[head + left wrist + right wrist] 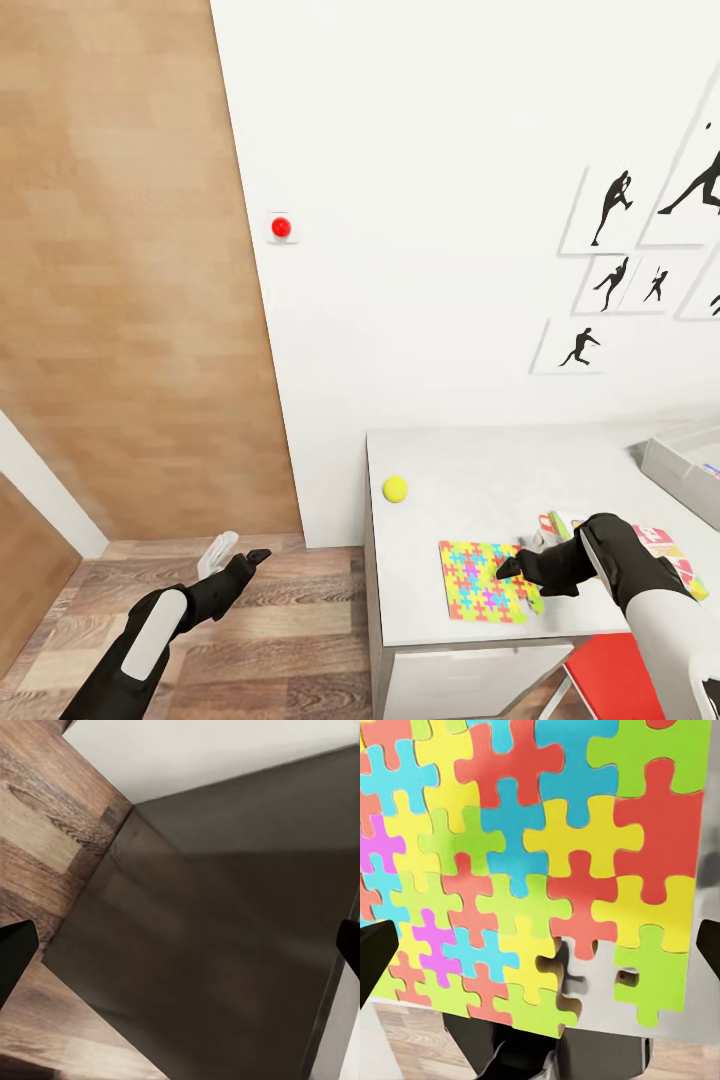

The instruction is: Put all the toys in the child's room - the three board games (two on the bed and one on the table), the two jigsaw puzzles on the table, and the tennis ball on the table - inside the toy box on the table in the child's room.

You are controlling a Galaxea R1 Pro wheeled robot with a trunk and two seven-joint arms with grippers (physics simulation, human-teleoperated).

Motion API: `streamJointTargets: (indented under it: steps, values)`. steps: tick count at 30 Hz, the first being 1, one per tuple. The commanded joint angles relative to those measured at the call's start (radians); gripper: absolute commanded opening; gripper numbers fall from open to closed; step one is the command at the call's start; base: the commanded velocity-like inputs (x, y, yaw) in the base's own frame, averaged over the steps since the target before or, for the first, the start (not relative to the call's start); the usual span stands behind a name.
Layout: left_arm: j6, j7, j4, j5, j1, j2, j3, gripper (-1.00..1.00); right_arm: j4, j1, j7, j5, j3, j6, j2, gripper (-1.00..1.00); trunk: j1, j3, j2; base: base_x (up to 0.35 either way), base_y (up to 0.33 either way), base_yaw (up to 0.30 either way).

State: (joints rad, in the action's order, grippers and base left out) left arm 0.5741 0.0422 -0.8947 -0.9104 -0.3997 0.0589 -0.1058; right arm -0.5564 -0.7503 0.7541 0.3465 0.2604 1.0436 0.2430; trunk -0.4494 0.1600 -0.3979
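Observation:
On the light grey table (480,470) lies a jigsaw puzzle (478,580) near the front edge. My right gripper (512,570) hovers open just over its right part. In the right wrist view the coloured pieces of the jigsaw puzzle (532,847) spread between the two wide-apart fingertips (376,954). The tennis ball (395,488) rests near the table's left edge. A printed SKIP-BO board game (668,548) lies partly hidden under my right forearm. The toy box (685,462) shows at the right edge. My left gripper (255,556) hangs open over the floor, left of the table.
A red chair (612,672) stands under the table's front edge. The white wall carries a red button (281,228) and baseball silhouette pictures (610,210). In the left wrist view, the table's dark grey side (225,945) meets the wood floor (45,832).

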Motion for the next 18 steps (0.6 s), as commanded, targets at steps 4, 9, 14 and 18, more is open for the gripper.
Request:
streamJointTargets:
  steps: [4,9,14,18]
  values:
    - [0.006,0.004,-0.001,-0.008,-0.001,0.000,-0.002,1.00,0.000,-0.002,0.009,0.010,0.007,0.004,-0.001,1.00,-0.001,0.002,-0.002,0.000,0.000,0.001]
    - [0.006,0.004,-0.001,-0.008,-0.001,0.000,-0.002,1.00,-0.001,-0.003,0.010,0.009,0.008,0.004,-0.001,1.00,-0.001,0.002,-0.002,0.000,0.000,0.041]
    - [0.006,0.004,-0.001,-0.008,-0.001,0.000,-0.002,1.00,-0.003,-0.005,0.010,0.009,0.009,0.004,-0.001,1.00,-0.001,0.002,-0.002,0.000,0.000,0.153]
    - [0.006,0.004,-0.001,-0.008,-0.001,-0.001,-0.002,1.00,-0.004,-0.006,0.010,0.009,0.009,0.004,0.000,1.00,-0.001,0.002,-0.002,0.000,0.000,0.228]
